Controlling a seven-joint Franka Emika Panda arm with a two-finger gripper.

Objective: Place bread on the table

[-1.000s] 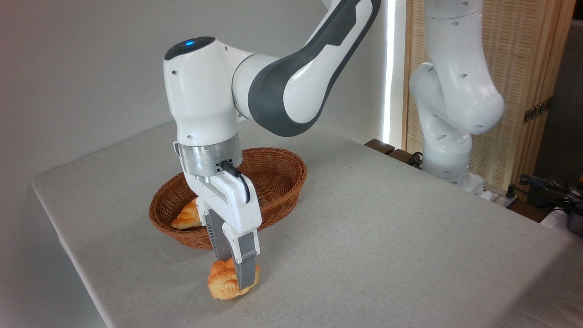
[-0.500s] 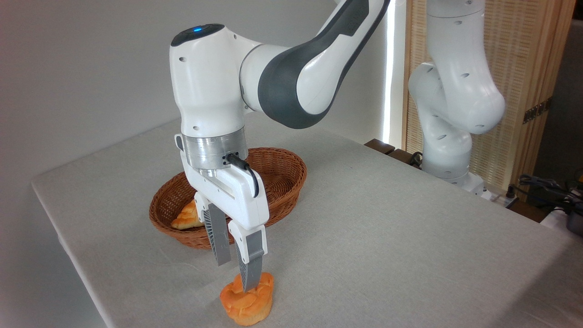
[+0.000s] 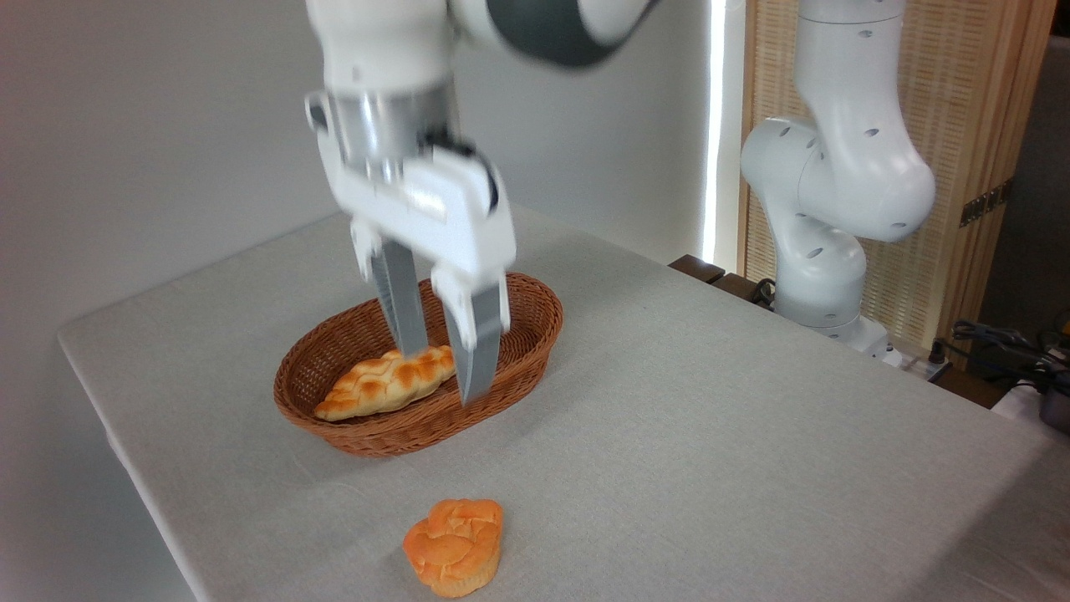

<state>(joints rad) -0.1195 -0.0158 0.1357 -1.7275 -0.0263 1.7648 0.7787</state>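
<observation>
Now the bread point(image 3: 454, 558) sits alone on the table point(image 3: 710, 435), near the front edge. Gripper point(image 3: 443, 372) hangs above the basket point(image 3: 518, 368), fingers apart, empty. Placing looks done; next, retreat clear.

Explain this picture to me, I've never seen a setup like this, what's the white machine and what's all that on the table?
The white machine is a robot arm, photographed by one fixed camera looking down across the table. At its end hangs its tool, two grey fingers, open and holding nothing; it is blurred because it is moving. Its thick base stands at the table's far right edge. On the grey cloth sits a brown wicker basket with a long braided loaf inside. In front of the basket, near the table's front edge, a small orange bread rests on the cloth on its own, touched by nothing.
</observation>
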